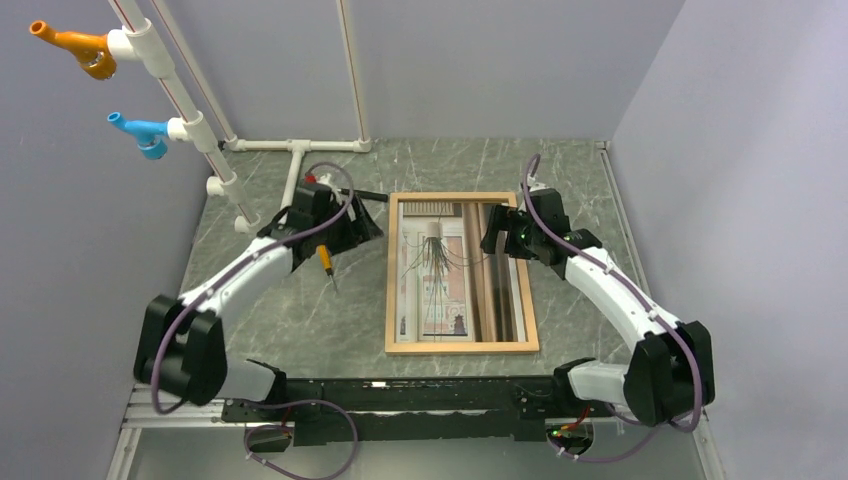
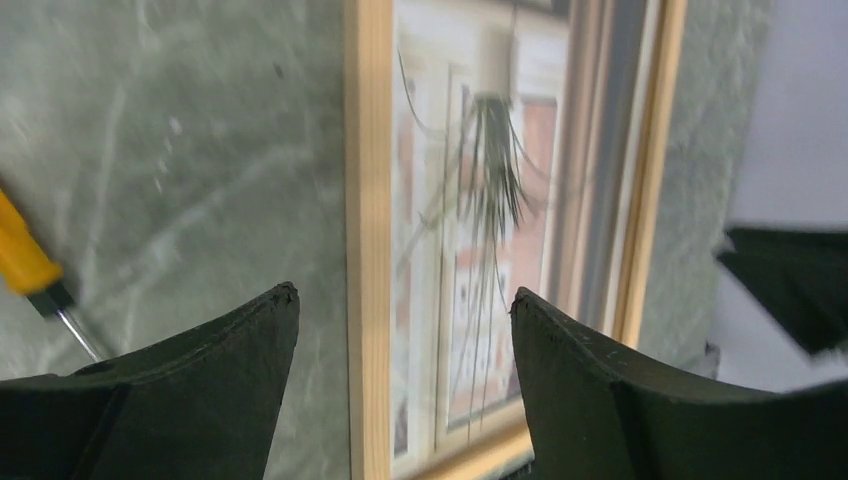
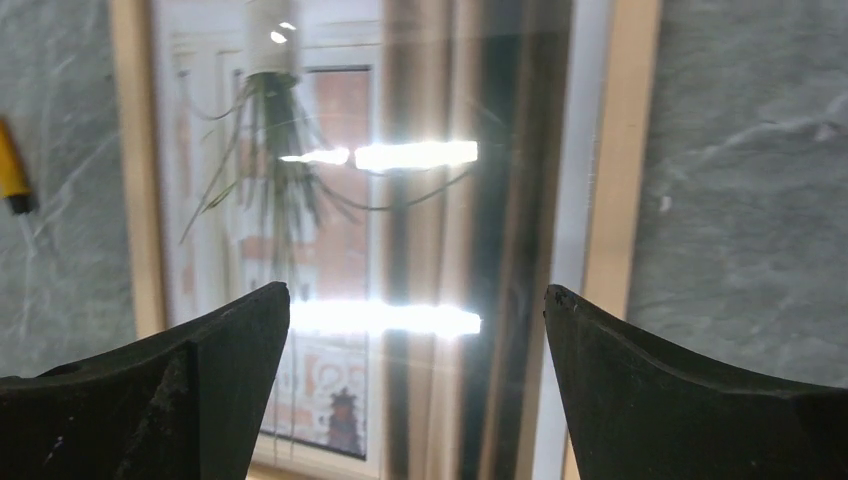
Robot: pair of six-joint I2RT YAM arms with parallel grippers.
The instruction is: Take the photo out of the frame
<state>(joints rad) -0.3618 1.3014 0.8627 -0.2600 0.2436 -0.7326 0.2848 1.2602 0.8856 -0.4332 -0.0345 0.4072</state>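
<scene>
From above, the frame [image 1: 460, 347] lies flat on the grey marbled surface [image 1: 570, 170], midway between the two arms. The photo [image 1: 437, 285] sits inside it, face up, filling the opening. The left gripper [image 1: 362, 224] hangs just off the frame's far left corner, above bare surface and touching neither frame nor photo. The right gripper [image 1: 494, 232] hangs over the frame's far right corner, above the photo's striped right side. A screwdriver [image 1: 325, 258] with a yellow handle lies left of the frame, beneath the left arm. White pipes [image 1: 296, 148] stand beyond the frame's far left corner.

In the left wrist view, the left gripper [image 2: 402, 292] is spread wide with nothing between its fingers [image 2: 200, 400]. The frame's left rail [image 2: 367, 200] runs up through the gap, and the photo [image 2: 480, 200] with its wispy plant shows just right of that rail. The screwdriver [image 2: 22, 252] lies well left of the frame.

In the right wrist view, the right gripper [image 3: 417, 291] is also spread wide and holds nothing. Both long rails of the frame [image 3: 622, 150] are in sight, and the photo [image 3: 330, 220] lies between them, below the fingers [image 3: 680, 400]. Two bright bars of glare cross its glossy face. The screwdriver [image 3: 10, 170] tip peeks in left of the frame.
</scene>
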